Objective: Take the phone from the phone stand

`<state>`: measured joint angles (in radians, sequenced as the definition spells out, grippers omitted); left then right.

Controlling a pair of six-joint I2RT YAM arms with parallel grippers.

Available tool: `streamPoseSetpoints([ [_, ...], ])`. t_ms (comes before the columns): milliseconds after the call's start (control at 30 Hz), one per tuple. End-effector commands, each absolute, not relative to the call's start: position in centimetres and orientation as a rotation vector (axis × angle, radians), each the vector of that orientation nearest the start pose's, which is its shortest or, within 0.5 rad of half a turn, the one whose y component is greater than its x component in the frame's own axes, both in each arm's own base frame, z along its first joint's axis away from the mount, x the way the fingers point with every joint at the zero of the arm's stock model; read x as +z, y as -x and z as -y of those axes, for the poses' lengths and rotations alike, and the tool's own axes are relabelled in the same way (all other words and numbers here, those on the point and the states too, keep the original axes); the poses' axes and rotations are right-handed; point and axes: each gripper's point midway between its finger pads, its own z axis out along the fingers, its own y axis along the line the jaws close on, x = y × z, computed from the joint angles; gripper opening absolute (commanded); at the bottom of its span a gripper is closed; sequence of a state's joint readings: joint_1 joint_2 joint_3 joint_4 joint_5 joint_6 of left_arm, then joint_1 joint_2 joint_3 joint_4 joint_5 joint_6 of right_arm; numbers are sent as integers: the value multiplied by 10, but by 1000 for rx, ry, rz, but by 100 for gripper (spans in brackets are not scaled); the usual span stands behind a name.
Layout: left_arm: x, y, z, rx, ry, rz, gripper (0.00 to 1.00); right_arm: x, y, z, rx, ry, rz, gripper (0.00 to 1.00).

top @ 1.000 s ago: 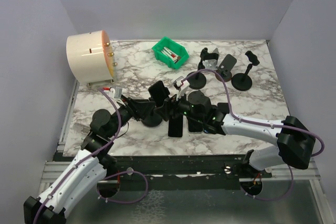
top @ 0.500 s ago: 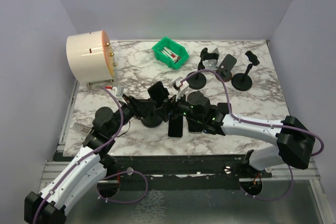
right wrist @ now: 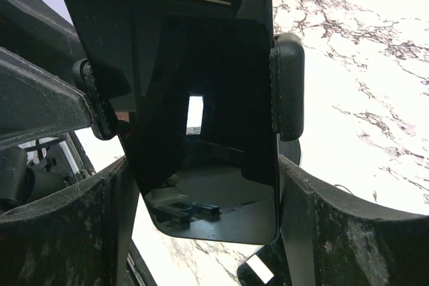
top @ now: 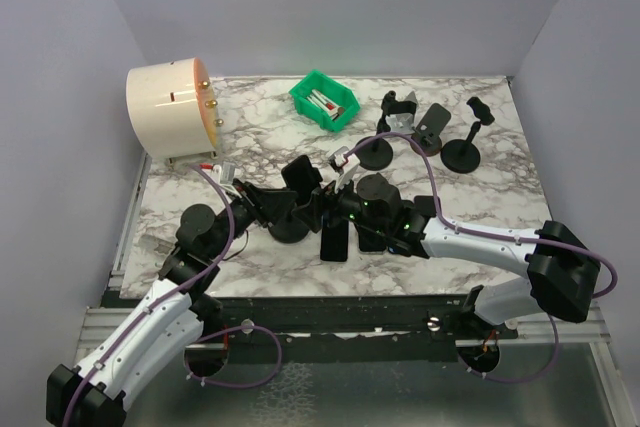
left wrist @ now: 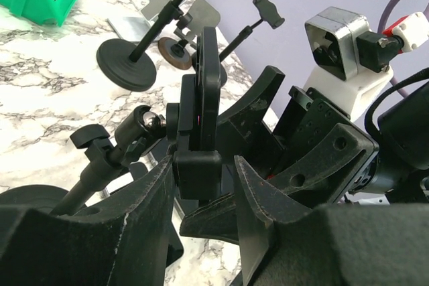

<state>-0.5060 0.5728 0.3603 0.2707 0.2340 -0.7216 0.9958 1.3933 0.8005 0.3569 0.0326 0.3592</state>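
Observation:
The black phone [top: 300, 177] stands upright in the clamp of a black phone stand [top: 288, 229] near the table's middle. In the right wrist view the phone [right wrist: 201, 98] fills the space between my right gripper's [right wrist: 204, 165] fingers, which press its lower side edges; the stand's side grips hold it higher up. My right gripper [top: 320, 209] reaches it from the right. My left gripper [top: 272, 205] comes from the left. In the left wrist view the phone [left wrist: 209, 78] is edge-on, and my left gripper [left wrist: 204, 175] straddles the stand's clamp [left wrist: 198, 165], with a narrow gap at the right finger.
Two dark phones [top: 334, 243] lie flat just to the right of the stand. Other black stands [top: 376, 152] [top: 462, 153] are at the back right, a green bin [top: 324, 100] is at the back, and a cream cylinder [top: 168, 112] is at the back left.
My left arm has hardly moved; its gripper was already at the stand. The right arm and the phone have not visibly moved.

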Motion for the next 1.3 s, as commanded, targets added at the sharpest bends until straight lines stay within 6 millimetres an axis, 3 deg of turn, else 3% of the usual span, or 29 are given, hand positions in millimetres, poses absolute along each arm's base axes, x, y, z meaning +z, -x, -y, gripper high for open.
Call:
streamPoseSetpoints([
  [0,243,-217,204,-1172,-49,-1629,40,198,-240,-380,911,540,-1807,36],
  [100,241,-216,205,-1176,-54,-1634,37,199,-240,-380,907,541,-1807,36],
  [267,242,-215,205,-1180,-60,-1634,24,196,-239,-379,908,547,-1815,42],
  [433,243,-215,204,-1174,-57,-1626,9,198,-235,-381,921,575,-1812,54],
  [533,242,-216,204,-1170,-56,-1625,0,198,-233,-380,923,586,-1824,68],
  [700,242,-217,201,-1156,-49,-1618,0,189,-235,-369,842,568,-1923,87],
  [1100,245,-217,198,-1145,-39,-1597,0,193,-219,-319,738,515,-1995,94],
  [1267,246,-216,198,-1147,-42,-1596,0,209,-222,-298,701,429,-1939,96],
])
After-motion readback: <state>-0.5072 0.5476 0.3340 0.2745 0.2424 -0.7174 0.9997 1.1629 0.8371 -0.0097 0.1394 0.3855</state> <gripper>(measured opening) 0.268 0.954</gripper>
